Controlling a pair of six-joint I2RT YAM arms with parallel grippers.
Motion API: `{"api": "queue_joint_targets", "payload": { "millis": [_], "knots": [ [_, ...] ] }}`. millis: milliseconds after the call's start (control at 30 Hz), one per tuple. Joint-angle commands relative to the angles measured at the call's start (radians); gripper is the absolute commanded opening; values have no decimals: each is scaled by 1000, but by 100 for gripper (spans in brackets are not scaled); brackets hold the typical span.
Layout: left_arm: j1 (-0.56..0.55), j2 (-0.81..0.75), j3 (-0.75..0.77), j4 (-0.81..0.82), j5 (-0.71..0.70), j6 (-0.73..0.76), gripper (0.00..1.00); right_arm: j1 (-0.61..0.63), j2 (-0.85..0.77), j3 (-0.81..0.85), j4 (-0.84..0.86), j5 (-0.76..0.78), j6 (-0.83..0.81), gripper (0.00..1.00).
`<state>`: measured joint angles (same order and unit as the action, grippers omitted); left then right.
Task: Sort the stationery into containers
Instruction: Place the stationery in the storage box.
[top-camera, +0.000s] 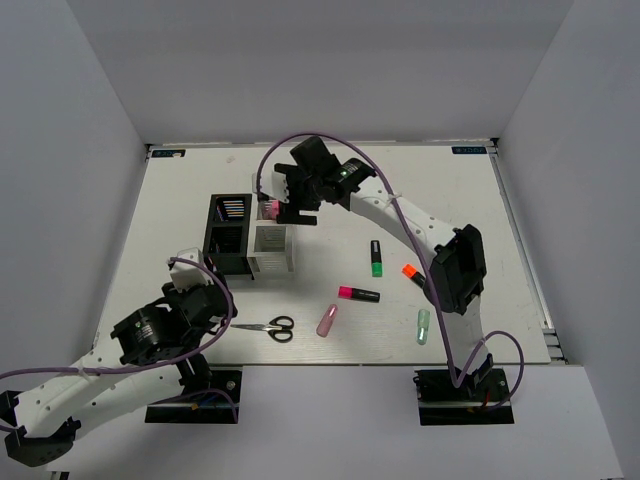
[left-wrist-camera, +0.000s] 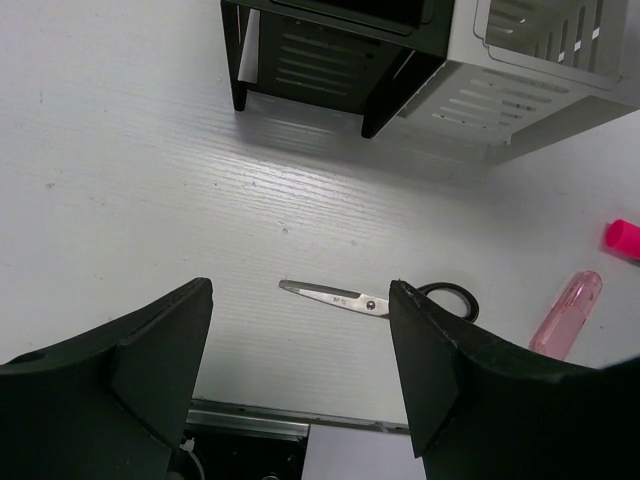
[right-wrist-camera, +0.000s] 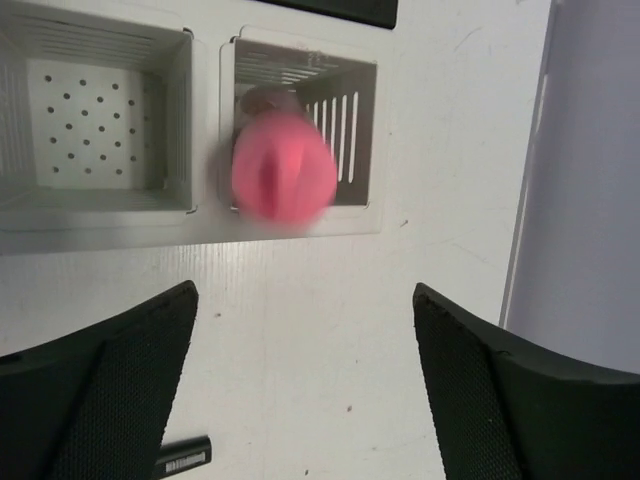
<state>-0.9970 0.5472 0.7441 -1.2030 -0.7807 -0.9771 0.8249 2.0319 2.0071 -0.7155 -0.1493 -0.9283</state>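
My right gripper (top-camera: 288, 202) (right-wrist-camera: 305, 295) is open above the white organizer (top-camera: 273, 262) (right-wrist-camera: 110, 235). A fat pink marker (top-camera: 270, 208) (right-wrist-camera: 283, 178), blurred and end-on, is in or over its far compartment, free of my fingers. My left gripper (top-camera: 212, 287) (left-wrist-camera: 300, 292) is open and empty, just left of the black-handled scissors (top-camera: 271, 327) (left-wrist-camera: 372, 300). The black organizer (top-camera: 228, 238) (left-wrist-camera: 330, 50) stands beside the white one (left-wrist-camera: 540, 80). On the table lie a pale pink stick (top-camera: 327, 320) (left-wrist-camera: 565, 318), a pink-capped highlighter (top-camera: 358, 294) (left-wrist-camera: 622, 237), a green-capped one (top-camera: 376, 258), an orange-capped one (top-camera: 412, 273) and a mint stick (top-camera: 423, 326).
The black organizer's far compartment is empty. A black highlighter end (right-wrist-camera: 185, 458) shows at the bottom of the right wrist view. The table's near edge (left-wrist-camera: 300, 420) runs just below the scissors. White walls close in the table on three sides.
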Motion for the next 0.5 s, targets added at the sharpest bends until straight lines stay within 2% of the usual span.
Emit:
{"api": "queue_joint_targets", "payload": {
  "millis": [0, 133, 200, 233, 267, 300, 333, 367, 400, 433, 467],
  "knots": [
    [-2, -10, -6, -4, 0, -11, 82, 2, -24, 10, 67, 10, 9, 90],
    [-5, -12, -6, -6, 0, -14, 82, 0, -36, 10, 85, 1, 35, 89],
    [-5, -12, -6, -4, 1, -12, 82, -1, -41, 10, 96, -10, 51, 81],
    [-3, -9, -3, -3, 3, -11, 79, 0, -61, 9, 103, -10, 86, 71],
    [-3, -7, -6, 14, 11, 17, 76, 2, -70, 7, 123, 17, 110, 30],
    [-3, 0, -9, 22, 23, 26, 68, 2, -102, -4, 151, 43, 147, 0],
    [-3, 6, -9, 48, 30, 43, 28, 3, -123, -80, 247, 63, 269, 0],
    [-3, 14, -5, 81, 66, 79, 9, -3, -209, -117, 276, 89, 323, 0],
    [-3, 34, -3, 92, 80, 119, 0, -7, -237, -184, 307, 102, 389, 0],
    [-3, 68, 6, 127, 95, 153, 0, -32, -268, -242, 318, 114, 612, 21],
    [-3, 86, 30, 131, 139, 163, 0, -44, -342, -266, 291, 15, 665, 59]
  ]
}}
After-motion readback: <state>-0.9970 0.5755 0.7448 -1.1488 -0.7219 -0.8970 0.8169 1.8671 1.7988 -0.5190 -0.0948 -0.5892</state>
